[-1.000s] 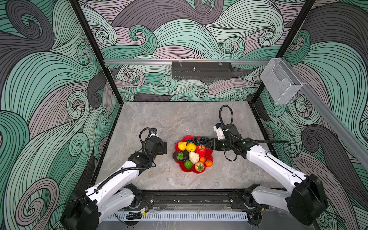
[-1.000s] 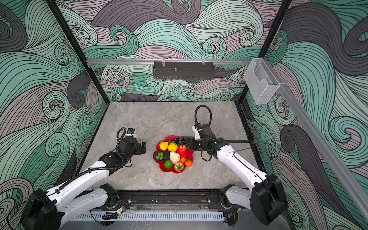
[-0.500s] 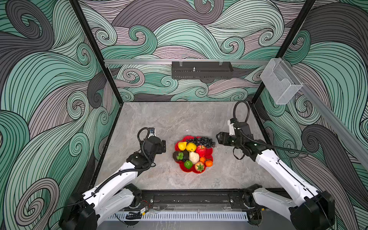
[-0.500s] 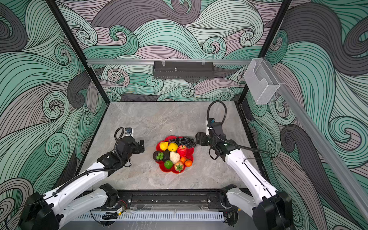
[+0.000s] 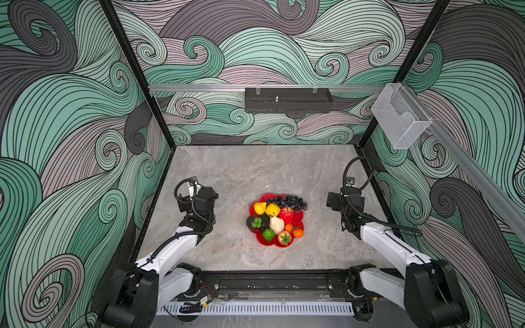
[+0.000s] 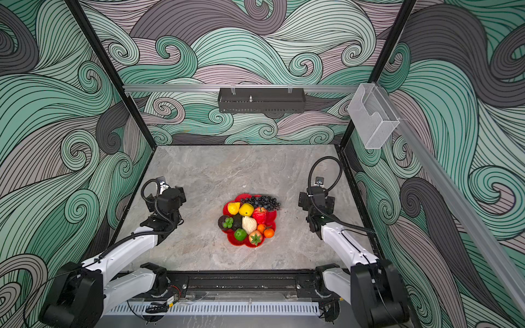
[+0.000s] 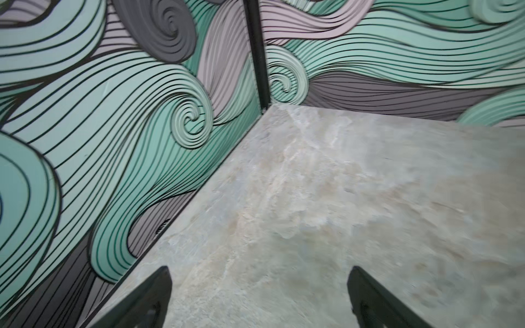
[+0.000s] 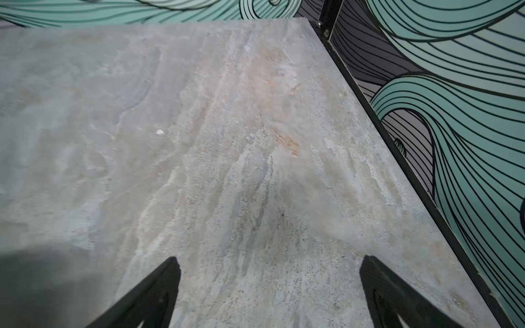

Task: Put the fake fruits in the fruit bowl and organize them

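Marbled tabletop [image 5: 255, 170] is shown in both top views, with all fake fruits [image 5: 277, 220] piled in the fruit bowl [image 5: 299, 218] mid-table. In the left wrist view the left gripper [image 7: 259, 272] is seen wide and empty; in the right wrist view the right gripper [image 8: 270, 259] likewise. Placing is judged done; at most tidying is called for.

Both top views: set high above near tabletop [image 5: 255, 170] edge, tilted down toward back wall [image 5: 270, 56]; whole scene shared, sideways offset slight. Left wrist view: held close over tabletop, faced into far left corner, left fingers [image 7: 150, 298] in frame. Right wrist view: same, far right corner, right fingers [image 8: 153, 289] in frame.
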